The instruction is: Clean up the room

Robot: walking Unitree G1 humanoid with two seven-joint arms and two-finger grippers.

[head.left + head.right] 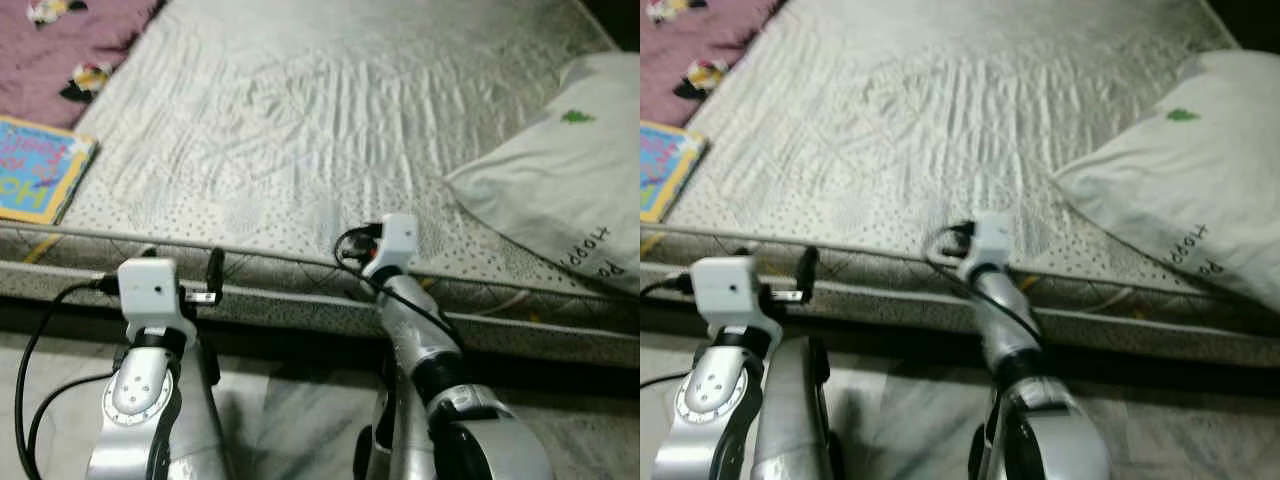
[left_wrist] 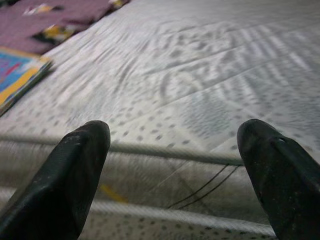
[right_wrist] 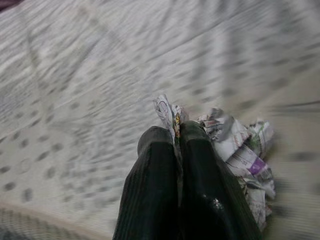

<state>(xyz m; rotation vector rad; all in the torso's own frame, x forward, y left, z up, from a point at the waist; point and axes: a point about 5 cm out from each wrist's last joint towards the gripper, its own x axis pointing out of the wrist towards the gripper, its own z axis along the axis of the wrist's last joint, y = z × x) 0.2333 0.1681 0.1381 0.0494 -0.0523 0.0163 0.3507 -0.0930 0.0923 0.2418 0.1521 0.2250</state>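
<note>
A crumpled wad of printed paper lies on the pale dotted mattress, near its front edge. My right gripper is shut on a corner of that wad, with a strip of paper pinched between its two black fingers. The right arm reaches up over the mattress edge at the centre. My left gripper is open with nothing between its fingers. It hovers in front of the mattress edge, left of the right arm.
A white pillow with green print lies at the right of the mattress. A colourful children's book rests at the left edge, with a purple blanket behind it. Pale floor shows below the bed.
</note>
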